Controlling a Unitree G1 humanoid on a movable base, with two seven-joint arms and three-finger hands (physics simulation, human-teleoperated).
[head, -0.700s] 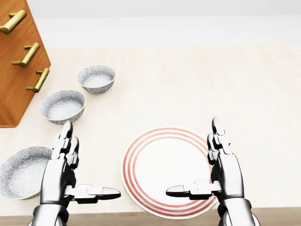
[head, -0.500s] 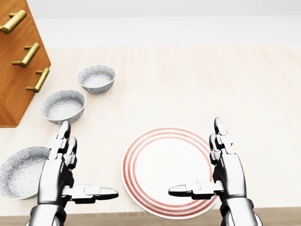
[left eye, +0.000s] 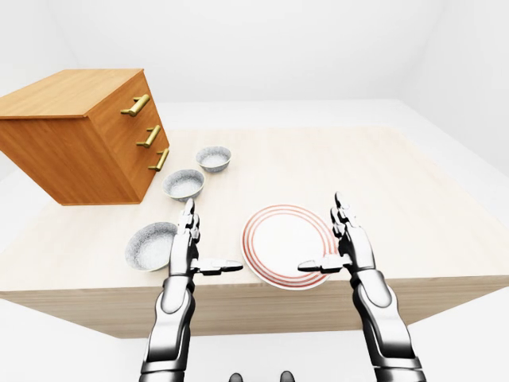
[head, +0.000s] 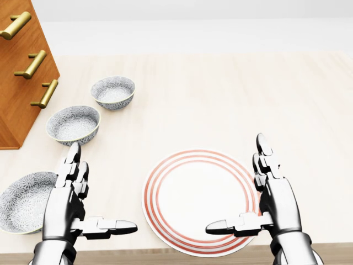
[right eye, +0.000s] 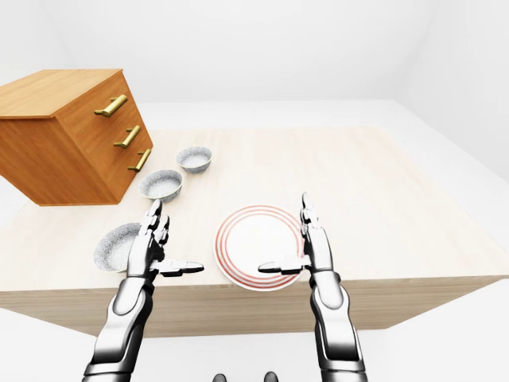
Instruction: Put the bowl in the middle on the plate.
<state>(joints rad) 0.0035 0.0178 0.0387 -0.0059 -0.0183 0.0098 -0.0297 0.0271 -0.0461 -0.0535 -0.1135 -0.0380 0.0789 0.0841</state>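
Here, left-eye view, target: the middle bowl [left eye: 184, 184] stands on the table [left eye: 382, 183], second in a slanted row of three, between the far bowl [left eye: 214, 158] and the near bowl [left eye: 151, 245], just beside the cabinet [left eye: 79, 143].
Left-eye view, left hand [left eye: 184, 247]: released, fingers straight and pointing up the view, thumb out toward the plate; it grasps nothing.
Left-eye view, right hand [left eye: 350, 247]: likewise released and empty, over the plate's right rim.
Left-eye view, plate [left eye: 282, 235]: bare, red-ringed, between the two hands near the table's bottom edge.
Head view, bearing: the middle bowl lies straight up the view from the left hand's fingertips [head: 74, 148], near them but apart; how high the hand is above the table cannot be told.
Head view, axis: the bowl is round, so no side is favoured; the rim is free all round.
Head view, look: upright, mouth up, empty, grey-white speckled pattern with a pale rim.
Right-eye view, nearer hand: the left one by far; the right hand is well apart, beyond the plate.
Right-eye view, carry: judged, a reach up the view, then across to the right and down onto the plate.
Right-eye view, risk: the near bowl sits just left of the left hand and could be knocked.
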